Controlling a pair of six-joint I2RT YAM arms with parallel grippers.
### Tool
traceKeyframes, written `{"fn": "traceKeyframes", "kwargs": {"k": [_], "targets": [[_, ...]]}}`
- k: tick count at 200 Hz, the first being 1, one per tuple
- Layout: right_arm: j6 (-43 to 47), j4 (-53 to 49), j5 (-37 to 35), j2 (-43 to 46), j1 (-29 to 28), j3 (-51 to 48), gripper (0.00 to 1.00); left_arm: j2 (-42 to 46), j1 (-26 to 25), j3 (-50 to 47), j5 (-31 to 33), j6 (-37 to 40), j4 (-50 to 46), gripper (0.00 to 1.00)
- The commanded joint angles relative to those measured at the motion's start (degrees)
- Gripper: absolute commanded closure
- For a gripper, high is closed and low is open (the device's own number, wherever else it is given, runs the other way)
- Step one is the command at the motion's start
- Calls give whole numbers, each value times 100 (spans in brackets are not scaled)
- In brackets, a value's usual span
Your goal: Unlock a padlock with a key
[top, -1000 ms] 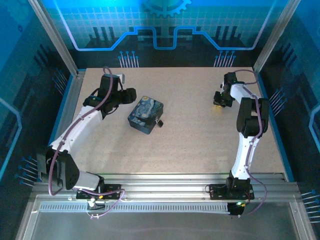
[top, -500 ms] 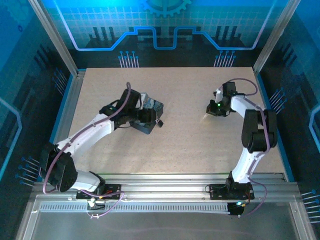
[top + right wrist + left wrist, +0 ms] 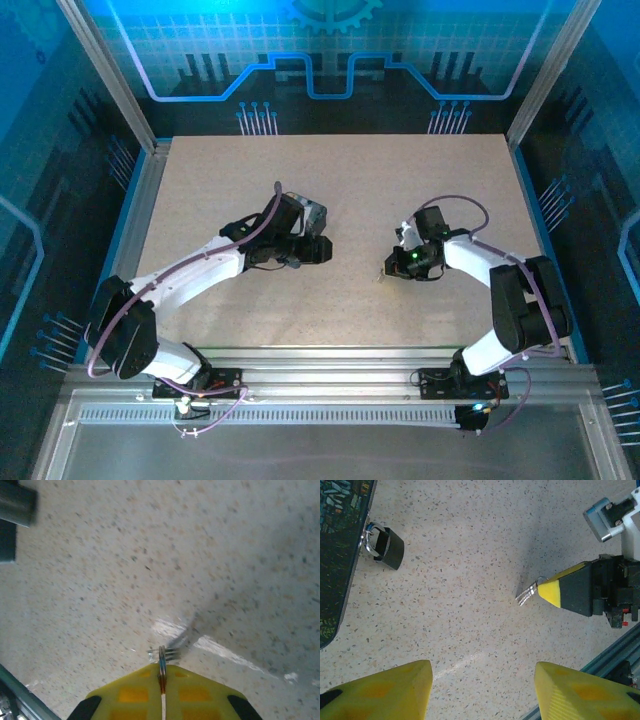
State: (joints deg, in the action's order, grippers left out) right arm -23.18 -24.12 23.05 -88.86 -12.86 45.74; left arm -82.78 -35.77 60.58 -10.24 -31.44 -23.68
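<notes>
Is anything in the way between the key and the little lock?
No, nothing visible. The right gripper pinches the key, and bare table lies between it and the padlock beside the patterned box. The open left gripper sits off that line.

The left tool (image 3: 320,250) has swung from the far-left side of the box (image 3: 312,213) right across it, so the box now lies to that tool's left. The right tool (image 3: 393,267) has carried the key (image 3: 526,594) from the counter's (image 3: 450,330) far right corner inward, and it now faces the left tool.
</notes>
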Motion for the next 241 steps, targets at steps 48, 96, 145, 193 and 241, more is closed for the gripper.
{"fn": "traceKeyframes", "kwargs": {"k": [48, 96, 145, 193, 241], "targets": [[-38, -687, -1208, 135, -125, 110, 70, -89, -68, -64, 648, -57, -365, 37], [4, -677, -1570, 23, -526, 397, 53, -281, -68, 98, 715, -55, -426, 36], [-26, -631, -1797, -650, -730, 870, 49, -282, -66, 178, 747, -25, -513, 35], [-44, -669, -1923, -1306, -996, 1096, 68, -215, -66, 163, 881, 76, -654, 35], [-644, -247, -1631, -1288, -1021, 645, 84, -151, -69, 147, 1001, 182, -761, 35]]}}
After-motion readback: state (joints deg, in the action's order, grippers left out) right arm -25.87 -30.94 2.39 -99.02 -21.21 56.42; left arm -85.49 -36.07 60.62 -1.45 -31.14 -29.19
